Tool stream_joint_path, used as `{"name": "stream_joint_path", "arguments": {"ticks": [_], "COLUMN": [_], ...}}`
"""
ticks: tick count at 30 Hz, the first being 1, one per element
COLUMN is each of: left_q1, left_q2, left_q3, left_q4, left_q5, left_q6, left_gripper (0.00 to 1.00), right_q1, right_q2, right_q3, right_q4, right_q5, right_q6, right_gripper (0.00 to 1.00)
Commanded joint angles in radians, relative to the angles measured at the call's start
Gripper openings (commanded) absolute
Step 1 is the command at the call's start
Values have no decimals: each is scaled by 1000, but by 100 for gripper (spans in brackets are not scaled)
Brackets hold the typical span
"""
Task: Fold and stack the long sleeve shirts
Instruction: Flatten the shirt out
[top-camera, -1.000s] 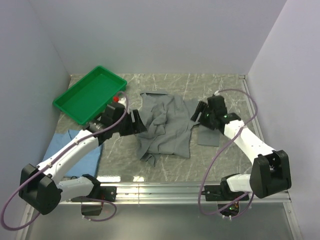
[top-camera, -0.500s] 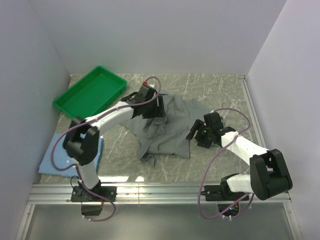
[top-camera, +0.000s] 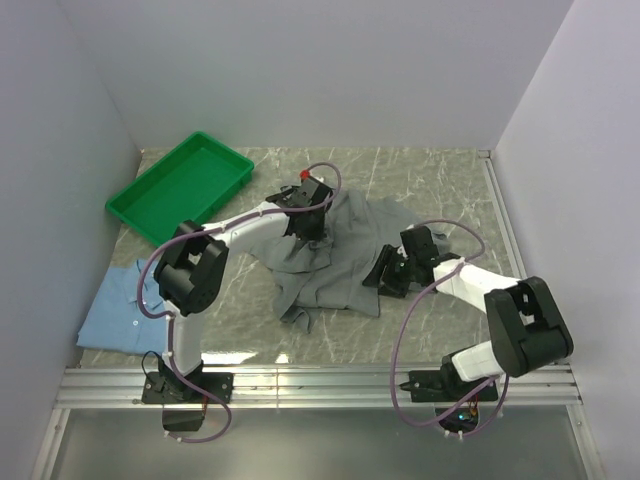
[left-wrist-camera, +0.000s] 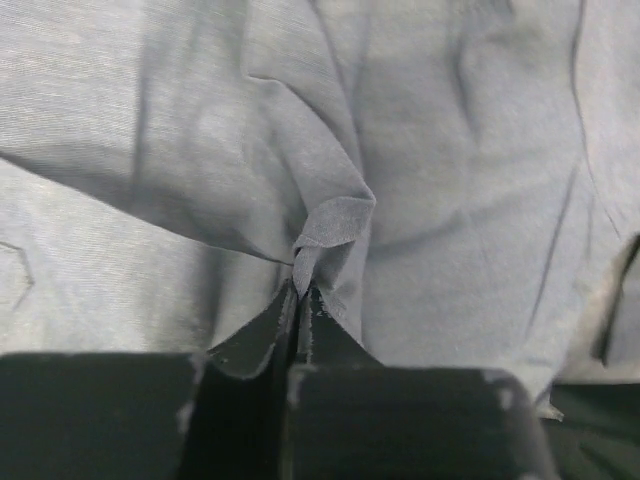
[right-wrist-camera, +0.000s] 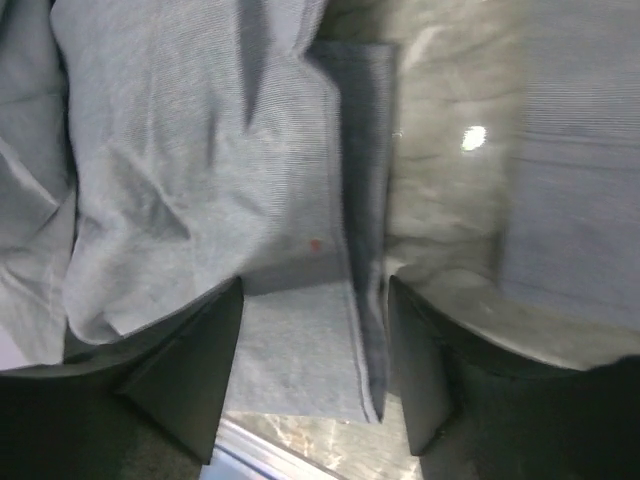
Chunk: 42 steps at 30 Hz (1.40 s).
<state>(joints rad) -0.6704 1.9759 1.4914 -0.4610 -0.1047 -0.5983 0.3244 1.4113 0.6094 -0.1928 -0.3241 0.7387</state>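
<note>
Marble table (top-camera: 440, 170), grey shirt (top-camera: 345, 270) in left gripper (left-wrist-camera: 300, 293)

Grey shirt (top-camera: 340, 262) lies unfolded and crumpled mid-table, heavily wrinkled, with one small fold of cloth pinched up into a ridge near its far-left part. A stitched hem band (right-wrist-camera: 365, 230) on its right side lies flat. Light blue shirt (top-camera: 122, 305) lies folded flat at the near-left table edge, well apart from the grey one.

My left arm (top-camera: 240, 225) stretches forward across the middle, and my left gripper (left-wrist-camera: 300, 300) is pinched tight. My right arm (top-camera: 465, 280) lies low, reaching inward, my right gripper (right-wrist-camera: 315, 300) angled down with jaws apart.
</note>
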Motion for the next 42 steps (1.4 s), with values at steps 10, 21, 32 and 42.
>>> {"name": "stream_joint_path", "arguments": {"ticks": [10,21,32,42], "left_q1": [150,356,379,387], "left_q2": [-196,-515,-851,-1037], "left_q3": [-100,-465,-752,-634], "left_q4": [12,-28,-114,-258], "left_q5": [-62,-38,137,240], "left_q6": [20,35,-44,-38], "left_gripper": [1,0,0,47], "right_q1": [16,-103,-91,-105], "right_q2": [46,54,308,229], "right_q3": [108,472,854,756], "right_q4": [-128,-460,-490,-461], "right_q5": [57,402,413,456], "right_q6": [-116,-274,-306,-299], "right_gripper": [0,0,0,66]}}
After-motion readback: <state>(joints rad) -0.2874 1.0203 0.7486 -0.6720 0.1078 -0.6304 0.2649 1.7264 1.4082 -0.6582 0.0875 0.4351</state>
